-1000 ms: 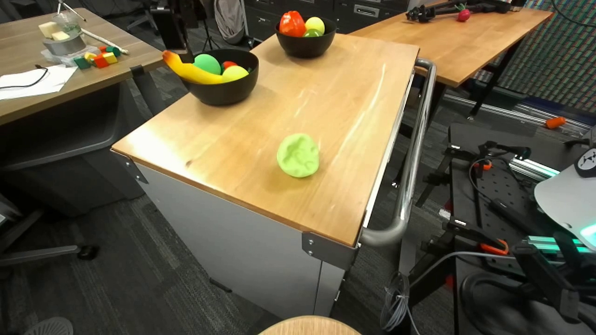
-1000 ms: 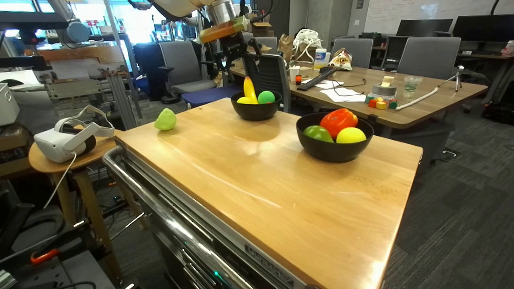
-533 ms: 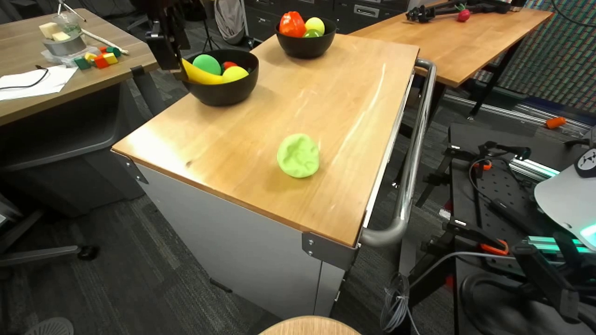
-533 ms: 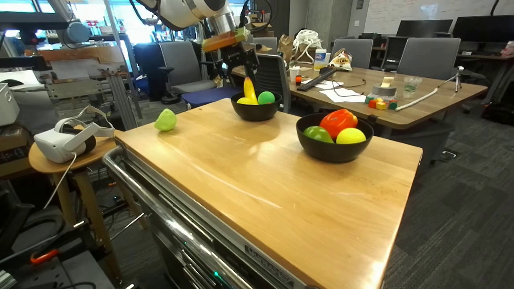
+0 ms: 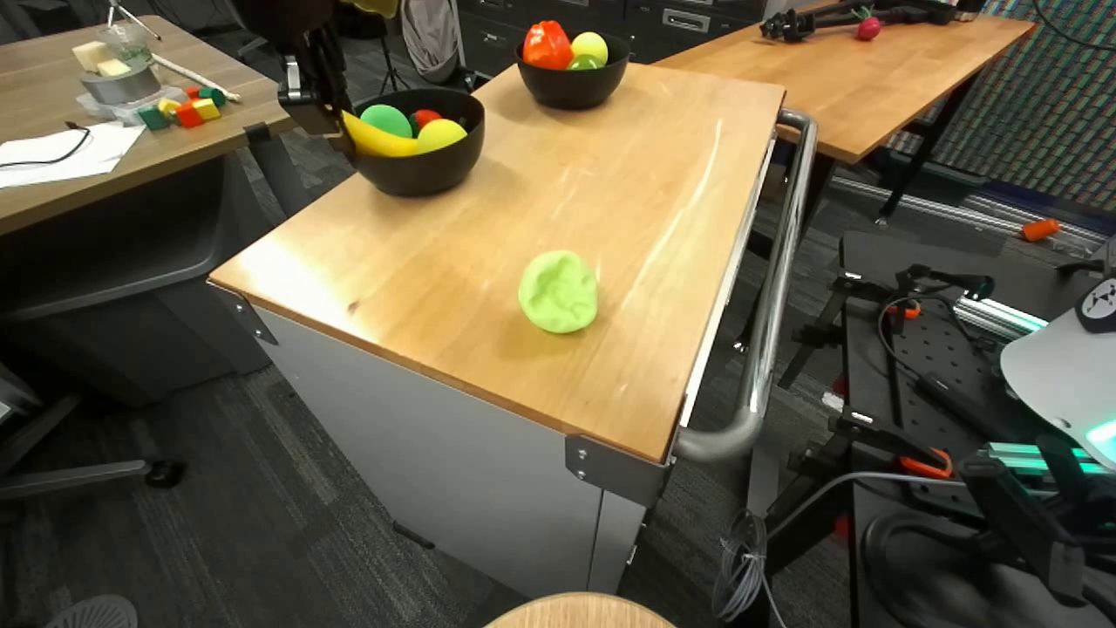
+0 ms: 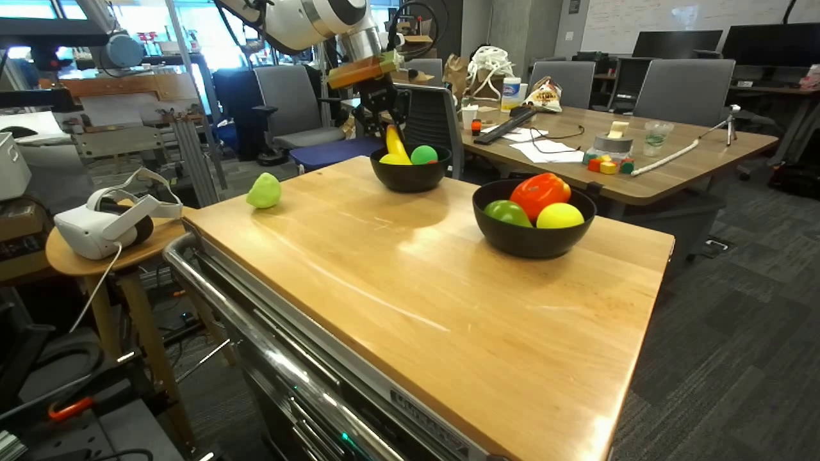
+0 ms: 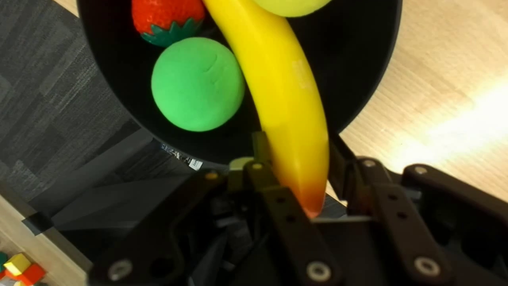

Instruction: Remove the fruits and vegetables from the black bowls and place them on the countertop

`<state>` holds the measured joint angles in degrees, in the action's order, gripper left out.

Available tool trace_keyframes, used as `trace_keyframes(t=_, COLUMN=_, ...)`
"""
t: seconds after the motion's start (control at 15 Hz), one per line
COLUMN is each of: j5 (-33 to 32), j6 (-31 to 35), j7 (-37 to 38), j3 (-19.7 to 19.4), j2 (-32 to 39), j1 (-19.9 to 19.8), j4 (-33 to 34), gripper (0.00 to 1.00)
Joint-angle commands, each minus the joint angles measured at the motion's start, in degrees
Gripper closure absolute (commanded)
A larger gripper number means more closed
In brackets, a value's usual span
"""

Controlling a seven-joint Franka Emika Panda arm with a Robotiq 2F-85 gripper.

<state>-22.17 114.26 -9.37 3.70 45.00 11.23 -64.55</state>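
Banana (image 7: 283,91), end clasped by tool (image 7: 297,149), rest in black bowl (image 7: 359,59)

In both exterior views we look across the countertop (image 6: 448,307) from opposite ends. Our wrist view faces down, close over a black bowl (image 7: 357,67).

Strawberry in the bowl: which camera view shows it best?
The wrist view: there the strawberry shows red body and green leaves clearly, though the picture's top edge crops it. In both exterior views only a little red shows, the rest hidden behind the yellow ball or the black bowl.
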Motion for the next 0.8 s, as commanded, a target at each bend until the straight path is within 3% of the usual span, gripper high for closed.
trace_keyframes(t=0.0, j5=1.83, j6=-2.96, j7=-1.16, j3=-1.03, j2=2.32, j1=0.48, j4=4.68, gripper=0.83)
trace_keyframes(t=0.33, j5=2.54, j6=-7.25, j7=-1.66, j3=-1.73, j2=1.41, j1=0.27, j4=5.71, gripper=0.85)
trace_keyframes(t=0.73, j5=-1.79, j6=-16.56, j7=-5.76, j3=-3.35, j2=-0.25, j1=2.47, j4=11.39, gripper=0.86)
